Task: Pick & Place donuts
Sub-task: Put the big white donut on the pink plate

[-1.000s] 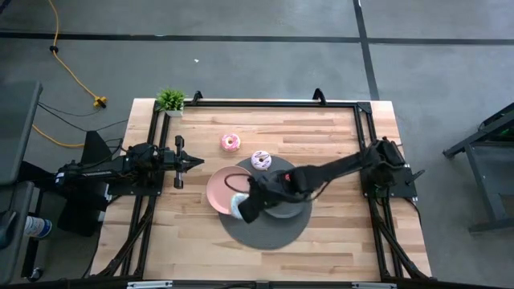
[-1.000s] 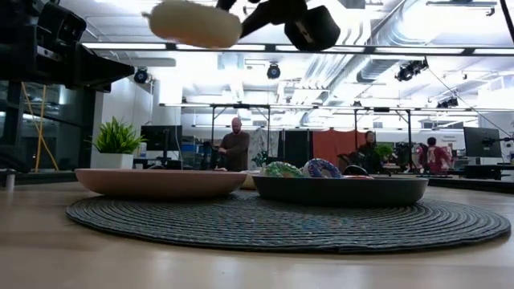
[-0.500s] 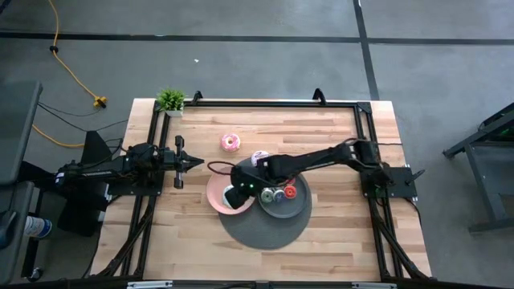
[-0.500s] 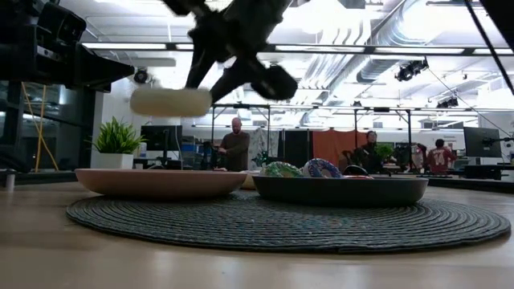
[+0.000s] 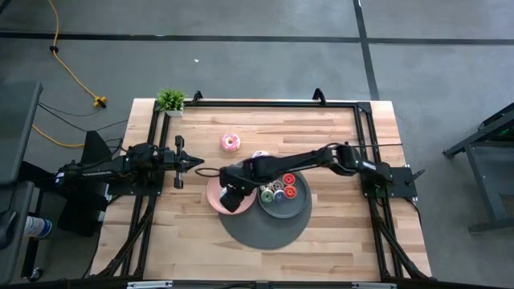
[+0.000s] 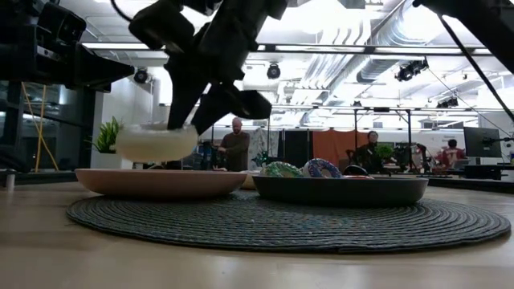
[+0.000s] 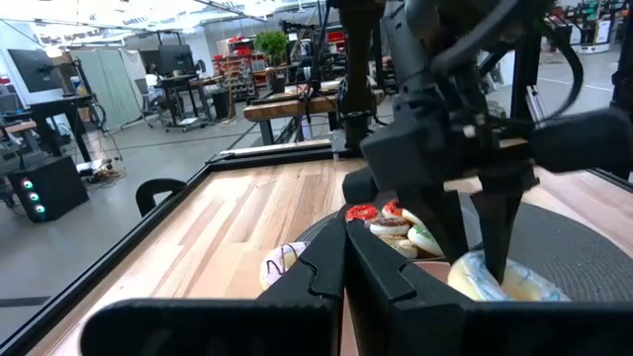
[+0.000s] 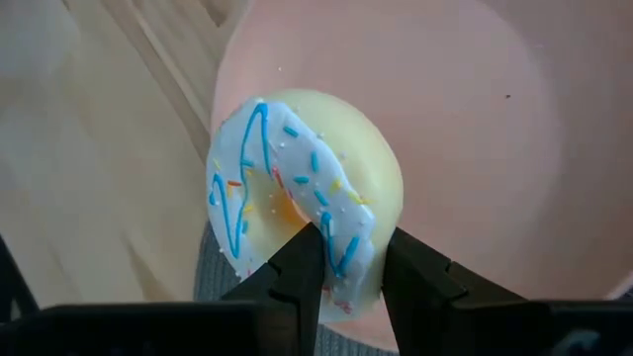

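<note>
My right gripper (image 5: 230, 197) is shut on a donut (image 8: 297, 218) with white icing and blue squiggles, holding it just above the pink plate (image 5: 214, 193). In the low view this donut (image 6: 157, 143) hangs over the pink plate's rim (image 6: 161, 181). A pink-iced donut (image 5: 230, 143) lies flat on the bare table. A white-iced one (image 5: 258, 156) next to it is partly hidden by the arm. Several tiny donuts (image 5: 282, 191) lie in the grey plate (image 5: 299, 207). My left gripper (image 5: 197, 161) waits shut at the table's left side. My right gripper pinches one side of the donut's ring (image 8: 341, 252). One finger (image 8: 297, 272) stands at the hole and the other (image 8: 415, 272) outside the ring. The fingers slant down from the table's right. The donut hangs below them, about level, clear of the pink plate.
Both plates stand on a round dark woven mat (image 5: 265, 229) at the table's middle. A small potted plant (image 5: 170, 99) stands at the far left corner. A black frame (image 5: 265, 105) runs along the table's edges. People show in the room beyond the table.
My right gripper has come down and moved toward the table's left, from above the mat to over the pink plate, rolling its wrist on the way. The white-iced donut has gone down with it, from high up to just above the pink plate.
</note>
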You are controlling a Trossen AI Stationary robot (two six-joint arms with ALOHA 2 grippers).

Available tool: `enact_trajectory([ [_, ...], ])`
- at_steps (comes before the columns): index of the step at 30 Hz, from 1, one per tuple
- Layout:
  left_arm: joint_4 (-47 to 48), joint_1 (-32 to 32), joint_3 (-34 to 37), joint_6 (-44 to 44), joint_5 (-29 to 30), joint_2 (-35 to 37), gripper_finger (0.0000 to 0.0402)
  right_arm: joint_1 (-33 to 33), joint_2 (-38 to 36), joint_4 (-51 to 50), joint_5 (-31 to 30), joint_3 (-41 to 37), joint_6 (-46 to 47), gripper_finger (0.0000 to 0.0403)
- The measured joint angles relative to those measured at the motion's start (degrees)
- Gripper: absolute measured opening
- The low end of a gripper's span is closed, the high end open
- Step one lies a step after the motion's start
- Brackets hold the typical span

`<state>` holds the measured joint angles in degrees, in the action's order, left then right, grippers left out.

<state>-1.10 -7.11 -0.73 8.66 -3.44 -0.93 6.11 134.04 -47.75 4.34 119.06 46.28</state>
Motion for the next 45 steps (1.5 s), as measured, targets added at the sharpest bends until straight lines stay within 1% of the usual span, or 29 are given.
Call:
enact_trajectory([
  [8, 0.0, 0.02, 0.0, 0.0, 0.0, -0.02, 0.0001, 0.04, 1.78, -0.42, 0.12, 0.15, -0.77, 0.0088],
  [22, 0.0, 0.02, 0.0, -0.01, 0.0, -0.02, 0.0001, -0.04, 1.9, -2.99, -0.96, 0.11, -1.36, 0.0088],
  [29, 0.0, 0.01, 0.0, -0.01, 0.01, -0.02, 0.0001, 0.05, 1.88, -3.04, -0.71, 0.11, -1.36, 0.0088],
  [34, 0.0, 0.0, 0.0, 0.0, 0.0, -0.01, 0.0001, 0.24, 1.84, -3.06, 0.96, 0.11, -1.36, 0.0088],
  [45, 0.0, 0.0, 0.0, 0.0, 0.0, -0.02, 0.0001, 0.26, 1.84, -3.06, 1.03, 0.11, -1.36, 0.0088],
])
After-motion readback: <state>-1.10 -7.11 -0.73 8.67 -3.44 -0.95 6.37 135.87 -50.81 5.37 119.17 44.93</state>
